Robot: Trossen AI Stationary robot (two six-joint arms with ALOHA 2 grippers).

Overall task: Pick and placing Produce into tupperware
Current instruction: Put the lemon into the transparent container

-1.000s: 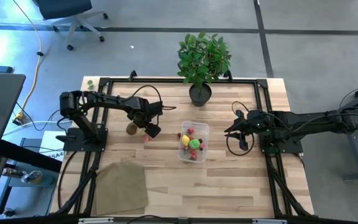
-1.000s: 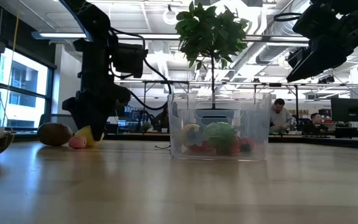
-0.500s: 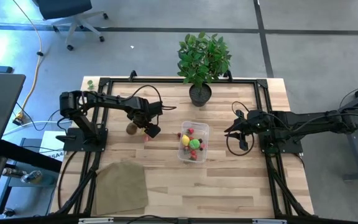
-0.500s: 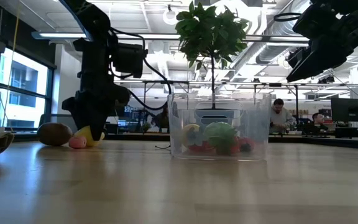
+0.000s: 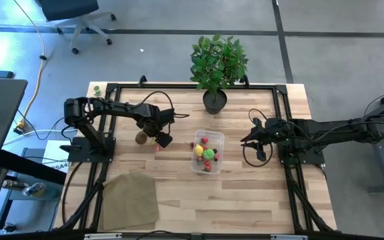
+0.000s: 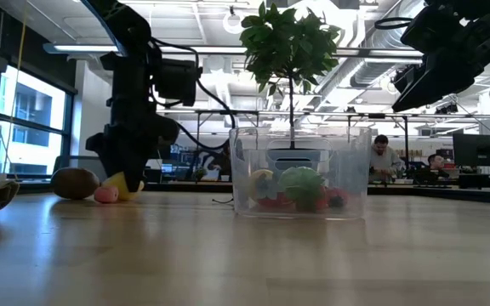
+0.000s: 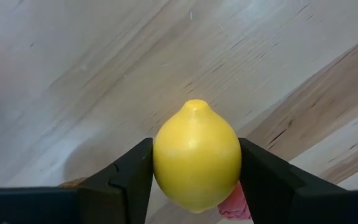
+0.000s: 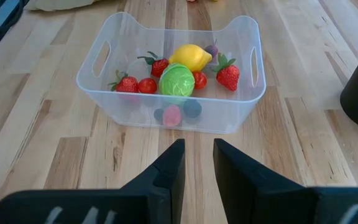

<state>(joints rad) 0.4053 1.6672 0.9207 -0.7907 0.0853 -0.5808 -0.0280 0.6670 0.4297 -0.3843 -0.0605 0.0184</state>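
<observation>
A few legible letters beside the left arm's base. Left gripper (image 7: 196, 180) clamps a yellow lemon (image 7: 197, 155) at table (image 5: 245, 193) level; right gripper (image 8: 197, 163) hovers, 2 fingers narrowly parted, empty.

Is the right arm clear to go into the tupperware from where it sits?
Probably yes. The right gripper hangs empty, fingers slightly apart, just beside the tupperware, whose top has no lid. Nothing lies between them; the left gripper is on the far side, shut on a lemon.
</observation>
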